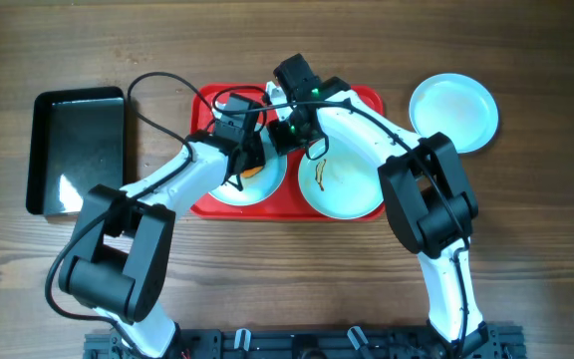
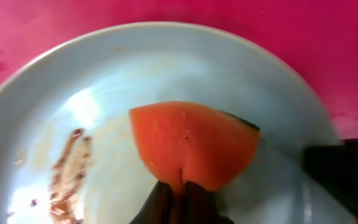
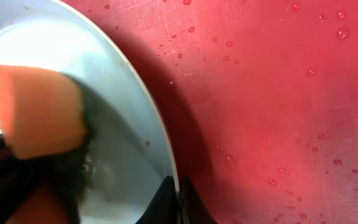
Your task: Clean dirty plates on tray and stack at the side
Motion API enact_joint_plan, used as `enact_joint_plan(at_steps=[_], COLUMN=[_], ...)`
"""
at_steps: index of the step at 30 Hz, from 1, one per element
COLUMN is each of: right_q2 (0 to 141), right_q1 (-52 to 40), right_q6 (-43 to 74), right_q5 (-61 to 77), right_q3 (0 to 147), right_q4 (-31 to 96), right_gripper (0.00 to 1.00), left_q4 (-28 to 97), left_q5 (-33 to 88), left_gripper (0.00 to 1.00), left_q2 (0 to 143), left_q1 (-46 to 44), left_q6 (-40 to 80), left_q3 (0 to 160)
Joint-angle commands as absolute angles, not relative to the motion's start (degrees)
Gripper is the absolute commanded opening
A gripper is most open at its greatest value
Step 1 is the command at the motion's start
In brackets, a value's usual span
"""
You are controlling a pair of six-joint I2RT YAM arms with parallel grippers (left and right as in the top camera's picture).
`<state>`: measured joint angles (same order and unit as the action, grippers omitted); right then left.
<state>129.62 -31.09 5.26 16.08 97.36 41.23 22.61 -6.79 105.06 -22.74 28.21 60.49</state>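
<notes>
Our left gripper [image 2: 179, 194], clamped on an orange wedge-shaped sponge [image 2: 194, 146], sets it on a round pale mint-white plate [image 2: 166, 62] on the large red rectangular plastic tray [image 2: 303, 37]. The brown sauce smear [image 2: 67, 168] lies to the sponge's left in that wrist view. Our right gripper [image 3: 179, 198] pinches the plate's rim.

The tray [image 1: 205, 205] on my screen is plain red. The right wrist view shows a fine grid texture on it, beaded with clear droplets. The left plate [image 2: 229, 74] is pale mint-white with a reddish-brown smear [image 2: 67, 168]. The middle plate [image 1: 352, 189] is the same pale tint with thin dark and yellowish streaks [image 1: 320, 175], and the side plate [image 1: 453, 112] looks plain. The sponge [image 2: 194, 146] is orange with a dark edge. The small tray [image 1: 78, 150] is glossy black, and the table [image 1: 297, 289] is brown wood grain.
</notes>
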Motion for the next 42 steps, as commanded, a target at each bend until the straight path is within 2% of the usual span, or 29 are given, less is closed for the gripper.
enact_joint_plan(at_steps=[1,7,16,26,39,42], right_q2=[129.2,129.2,129.2,129.2,129.2,129.2], right_q1=[-31.2,-31.2,-31.1,-31.1,-31.1,-31.1], right_q6=[6.1,6.0,6.4,6.6,7.5,7.5], right_q5=[16.1,16.1,14.8,14.9,14.8,14.8], right_q3=[96.6,96.6,96.6,96.6,96.6,96.6], right_q4=[41.1,41.3,41.7,41.6,41.4,41.4], right_gripper=[0.04,0.04,0.04,0.04,0.04,0.05], left_q4=[26.8,29.3,29.2,23.1,26.3,30.4], left_q5=[-16.9,-23.9,-23.8,-4.8,-3.1,-8.4], left_gripper=[0.04,0.04,0.04,0.04,0.04,0.04], left_q2=[106.3,106.3,101.4,98.4,107.7,107.8], left_q1=[-22.6,-22.6,-22.7,-22.7,-22.7,-22.4], left_q6=[28.8,28.8,28.8,28.8,28.9,28.9], left_q3=[60.2,60.2,61.0,61.0,61.0,61.0])
